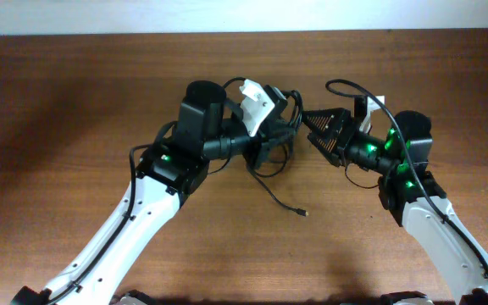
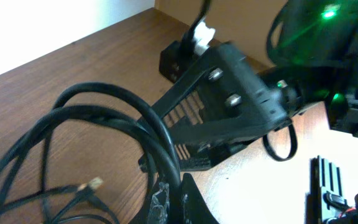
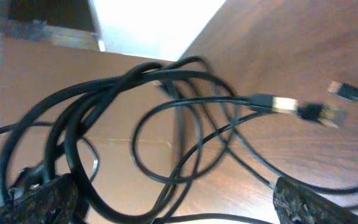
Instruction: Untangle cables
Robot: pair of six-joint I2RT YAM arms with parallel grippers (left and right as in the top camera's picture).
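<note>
Cables [image 1: 274, 161] hang as one knot from L gripper, well above the bench [image 1: 74, 102], w/ R gripper [image 1: 316, 127] just at its 2 o'clock. One tail runs out twd 5 o'clock, ending in a plug [image 1: 303, 212] dangling above the wood. R gripper: jaws wide apart, holding nothing, loops crossing ahead of them in its wrist view. L gripper: strands lie against one finger [image 2: 166, 202]; jaws shut, pinching the cable. Progress, I'd judge: early. One end is free, the rest is still to separate.
</note>
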